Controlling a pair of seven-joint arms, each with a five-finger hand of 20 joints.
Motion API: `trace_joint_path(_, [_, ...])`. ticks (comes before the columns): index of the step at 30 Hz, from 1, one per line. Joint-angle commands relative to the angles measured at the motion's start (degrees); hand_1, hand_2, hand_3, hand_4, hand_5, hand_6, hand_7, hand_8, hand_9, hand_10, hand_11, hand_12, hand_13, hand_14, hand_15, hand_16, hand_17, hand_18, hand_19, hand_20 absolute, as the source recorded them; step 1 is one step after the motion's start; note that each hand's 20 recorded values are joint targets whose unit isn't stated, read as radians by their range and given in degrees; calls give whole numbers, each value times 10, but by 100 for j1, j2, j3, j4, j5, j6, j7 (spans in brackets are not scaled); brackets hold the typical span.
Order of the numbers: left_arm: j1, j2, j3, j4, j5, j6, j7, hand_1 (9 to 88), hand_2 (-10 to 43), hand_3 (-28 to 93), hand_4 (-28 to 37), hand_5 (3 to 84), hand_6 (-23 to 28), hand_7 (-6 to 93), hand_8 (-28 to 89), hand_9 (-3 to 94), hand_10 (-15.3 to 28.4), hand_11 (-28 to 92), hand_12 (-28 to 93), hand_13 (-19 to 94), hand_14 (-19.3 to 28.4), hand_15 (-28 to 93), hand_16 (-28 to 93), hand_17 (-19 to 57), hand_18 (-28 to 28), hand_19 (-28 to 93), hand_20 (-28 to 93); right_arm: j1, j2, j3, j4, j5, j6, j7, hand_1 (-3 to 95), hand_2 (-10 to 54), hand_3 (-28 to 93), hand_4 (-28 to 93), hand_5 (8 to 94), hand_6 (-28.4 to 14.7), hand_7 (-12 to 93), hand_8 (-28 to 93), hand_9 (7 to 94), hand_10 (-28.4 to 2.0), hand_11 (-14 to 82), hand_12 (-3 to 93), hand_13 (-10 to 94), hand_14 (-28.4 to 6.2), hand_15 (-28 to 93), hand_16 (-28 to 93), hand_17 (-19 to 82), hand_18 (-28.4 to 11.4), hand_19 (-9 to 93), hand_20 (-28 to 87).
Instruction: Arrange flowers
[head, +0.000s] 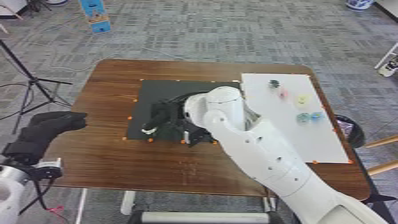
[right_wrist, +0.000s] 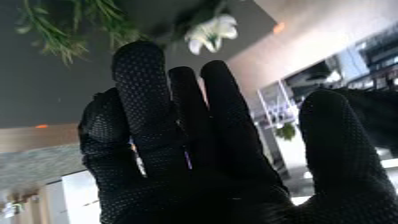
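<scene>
The white flower (right_wrist: 211, 34) is lying on the near left part of the black mat (head: 164, 90), with green sprigs (right_wrist: 111, 22) also resting on the mat. The right hand (right_wrist: 226, 200) is hanging over the mat, just to the flower's right; its fingers (right_wrist: 147, 115) are standing nearly straight, the thumb well apart, and they are holding nothing. The bloom is showing past the fingertips, and the coming move is probably to the right, to the flowers on the white sheet. Which way the stem is running under the bloom I cannot tell. The left hand (head: 55, 122) is waiting by the worktop's (head: 98, 160) left edge, farther from the flower than the right.
</scene>
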Motion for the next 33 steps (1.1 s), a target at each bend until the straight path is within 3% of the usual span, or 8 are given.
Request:
trace_joint_path(1, [-92,-72,-19,-65,-88,256,-21,310,79,700,-182,536,28,190,-69,528,130,244,167,432,160,237,32,97,118,113,245,-155,711,458,-1097,1095,819,495,211,206,524,-162,502,-71,119,-90,473,-147,57,123,574,-222,615,267,247,-278,751,599])
trace_joint_path(8, [93,-221,-108,-189,-61,399,66,302,75,713,-192,545,20,198,-73,541,125,240,175,436,157,233,35,98,117,107,244,-1385,2253,1491,-2798,1960,3329,217,208,135,604,-179,507,-59,152,-97,488,-154,64,138,503,-211,453,242,177,-254,603,511])
trace_joint_path(14, [405,-435,-286,-348,-46,481,120,295,66,726,-198,548,19,201,-73,543,125,240,180,437,156,232,38,97,116,104,244,-3031,3007,2835,-3336,1729,4459,170,272,9,634,-167,544,-57,177,-91,566,-163,109,162,492,-199,430,255,168,-242,582,493])
trace_joint_path(16, [499,-493,-332,-385,-41,505,126,294,65,728,-200,549,19,200,-73,543,125,239,181,437,155,231,38,97,116,102,243,-3266,3198,3003,-3209,1467,4882,165,281,-15,637,-161,557,-54,187,-87,582,-166,118,169,504,-194,443,264,178,-242,602,505])
trace_joint_path(21, [525,-566,-248,-412,-13,546,126,294,61,731,-203,550,20,198,-72,543,125,240,183,437,155,231,40,96,116,101,244,-3314,3363,3525,-2578,720,4197,357,296,-48,618,-147,617,-43,228,-72,675,-173,204,210,592,-181,559,309,235,-258,710,578])
trace_joint_path(25, [392,-487,-150,-357,128,430,90,295,59,732,-205,551,21,198,-71,542,125,241,184,435,157,232,41,95,116,101,245,-3663,3767,3809,-1858,-84,5001,-128,296,-59,622,-141,619,-44,274,-62,668,-174,245,252,596,-181,600,328,249,-259,739,605])
trace_joint_path(29, [439,-513,-195,-397,79,481,140,295,57,733,-205,550,22,198,-71,541,125,241,185,434,156,233,41,95,116,101,244,-4014,4031,3983,-1307,-823,5853,-595,339,-94,655,-164,586,-36,303,-81,654,-153,290,266,582,-172,642,345,250,-251,744,629])
trace_joint_path(33, [501,-538,-253,-426,88,437,152,295,56,734,-205,551,23,197,-70,541,124,242,184,433,155,232,40,95,116,100,243,-4438,4244,4253,-1178,-1214,6011,-772,369,-95,667,-190,565,-23,335,-97,642,-142,345,296,578,-166,676,370,252,-248,750,650])
